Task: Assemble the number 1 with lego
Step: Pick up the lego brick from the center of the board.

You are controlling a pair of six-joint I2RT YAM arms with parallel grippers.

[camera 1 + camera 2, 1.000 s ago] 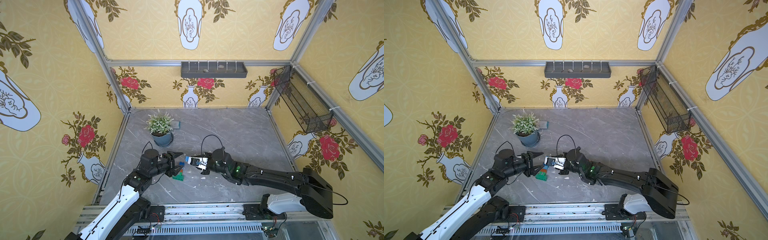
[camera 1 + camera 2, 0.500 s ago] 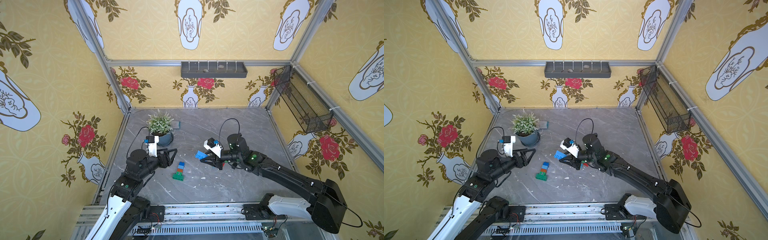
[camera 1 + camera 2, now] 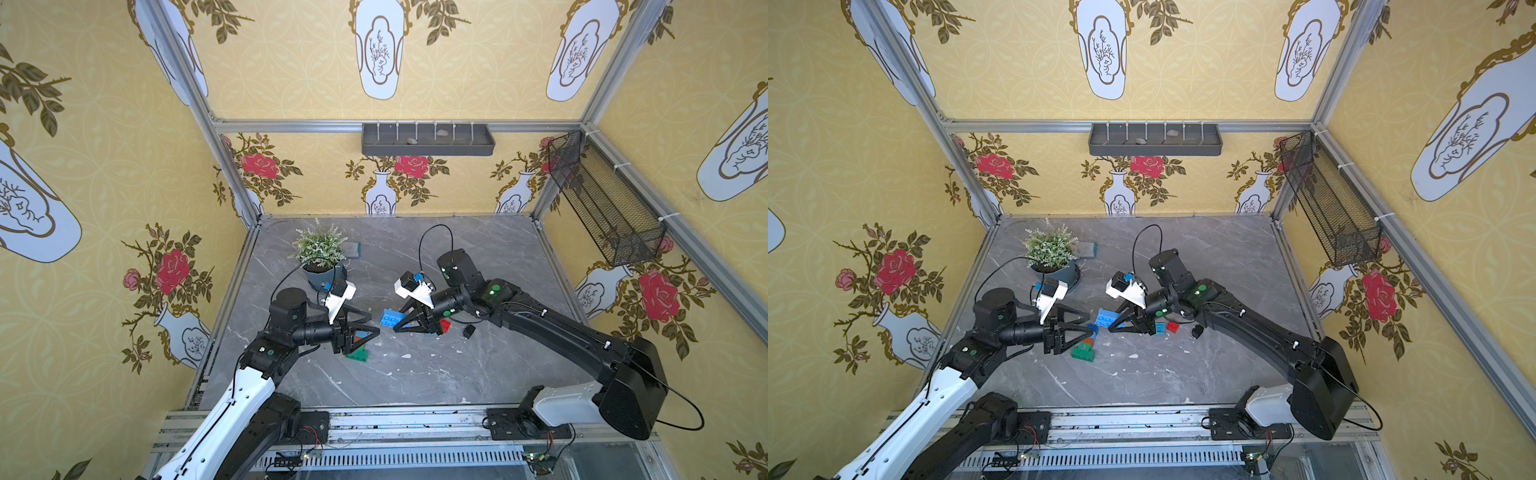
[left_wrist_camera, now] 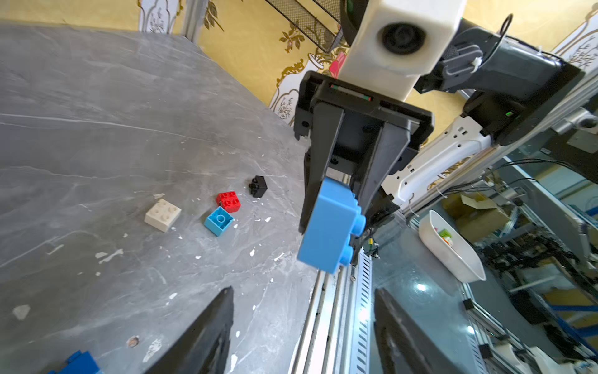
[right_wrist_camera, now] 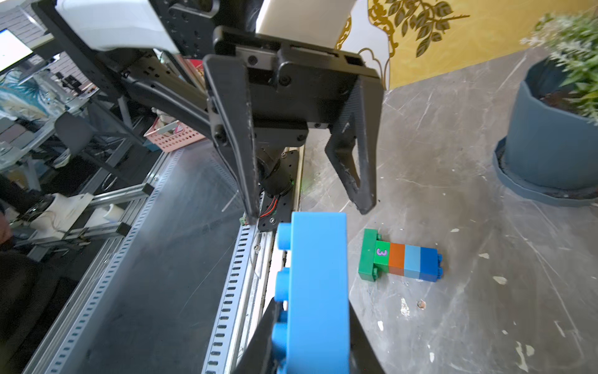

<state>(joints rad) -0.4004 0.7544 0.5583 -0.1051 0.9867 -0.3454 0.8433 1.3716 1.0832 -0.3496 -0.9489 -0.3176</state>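
My right gripper (image 3: 397, 328) is shut on a long blue lego brick (image 3: 390, 319), held off the table with its studs to one side (image 5: 318, 285). My left gripper (image 3: 373, 325) is open and empty and faces it tip to tip with a small gap; its fingers (image 5: 351, 168) show spread in the right wrist view. Below the left gripper a lego stack (image 5: 399, 259) lies flat: long green base, green, orange-brown, light blue, blue. In both top views the gripper partly hides it (image 3: 1082, 352). Loose white (image 4: 162, 214), light blue (image 4: 219, 221), red (image 4: 228, 201) and black (image 4: 258, 186) bricks lie under the right arm.
A potted plant (image 3: 320, 257) stands at the back left of the grey marble table (image 3: 415, 374), with a small teal block (image 3: 353, 249) behind it. A wire basket (image 3: 602, 208) hangs on the right wall and a grey shelf (image 3: 428, 139) on the back wall. The front rail (image 3: 374, 419) borders the table.
A second ago both grippers met beside the stack. They then drew apart, the right one carrying the long blue brick. Now they have come close again, tips facing; the stack has not moved.
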